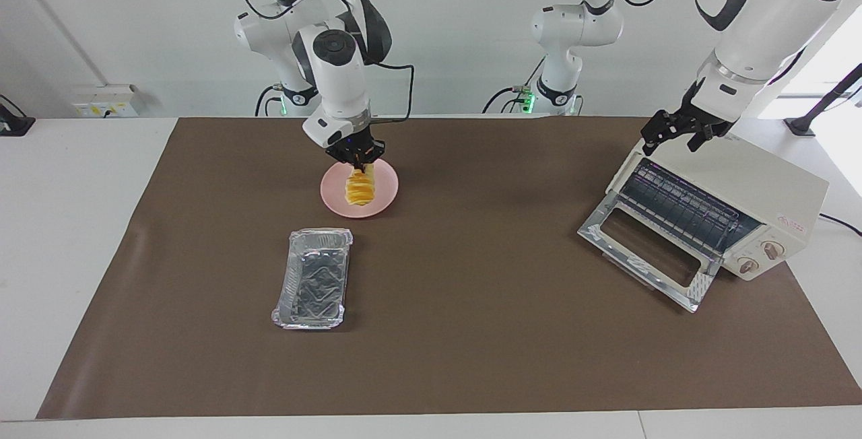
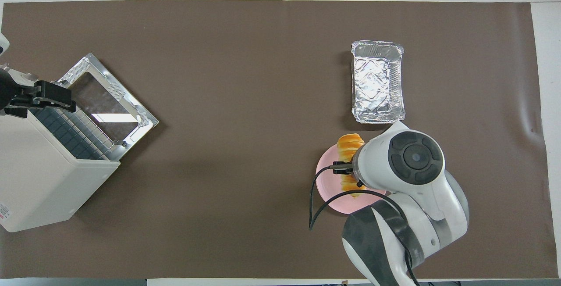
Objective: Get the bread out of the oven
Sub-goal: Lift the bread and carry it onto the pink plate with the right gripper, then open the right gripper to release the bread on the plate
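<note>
With my right gripper clamped on the middle of the bread, the loaf hangs roughly level over the pink plate; I cannot tell from the facing view whether it touches. Seen from overhead, the bread lies across the plate, with one end past the rim toward the foil tray. Judgement on progress: extraction is done, since the oven holds only its bare wire rack and its glass door is dropped open onto the desk. What appears to be left is setting the loaf down flat on the plate, releasing, and perhaps closing the door. The foil tray is empty and sits farther from me than the plate, close to it but apart. Pose, right arm: wrist pointing steeply down over the plate, forearm rising back toward its base. My left gripper hovers over the top front edge of the oven, jaws apart and holding nothing, forearm angled up toward its base; that arm is waiting.
</note>
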`<state>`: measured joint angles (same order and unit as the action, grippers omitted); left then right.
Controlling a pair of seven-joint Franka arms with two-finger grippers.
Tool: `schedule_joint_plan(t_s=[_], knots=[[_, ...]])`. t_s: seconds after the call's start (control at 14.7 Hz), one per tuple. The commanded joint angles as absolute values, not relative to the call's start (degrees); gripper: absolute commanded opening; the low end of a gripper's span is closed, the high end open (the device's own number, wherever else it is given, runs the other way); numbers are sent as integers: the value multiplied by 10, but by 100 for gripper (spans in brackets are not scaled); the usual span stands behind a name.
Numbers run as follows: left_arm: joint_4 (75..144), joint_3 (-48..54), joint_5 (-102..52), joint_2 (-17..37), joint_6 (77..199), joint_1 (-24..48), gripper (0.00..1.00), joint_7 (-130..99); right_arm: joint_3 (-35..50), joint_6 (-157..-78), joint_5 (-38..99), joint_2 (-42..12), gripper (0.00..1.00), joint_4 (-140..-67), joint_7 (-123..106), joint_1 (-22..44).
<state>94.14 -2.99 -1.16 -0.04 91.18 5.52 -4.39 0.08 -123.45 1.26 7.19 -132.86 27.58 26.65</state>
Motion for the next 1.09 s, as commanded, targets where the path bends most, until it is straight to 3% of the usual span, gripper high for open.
schedule_joint_plan(t_s=[0.0, 0.14, 0.48, 0.61, 0.89, 1.02], knots=[[949, -33, -17, -8, 920, 56, 100, -39, -1, -1308, 14, 112, 0, -1415, 279, 263], [949, -33, -17, -8, 920, 56, 100, -39, 0, -1382, 14, 106, 0, -1457, 279, 263], [949, -33, -17, -8, 920, 56, 100, -39, 0, -1406, 14, 90, 0, -1458, 272, 262], [949, -33, -17, -8, 920, 56, 100, -39, 0, -1406, 13, 90, 99, -1455, 272, 262], [949, -33, -17, -8, 920, 55, 100, -38, 0, -1391, 13, 82, 100, -1427, 272, 262], [949, -33, -17, -8, 925, 55, 100, -38, -1, -1343, 14, 74, 100, -1381, 273, 256]])
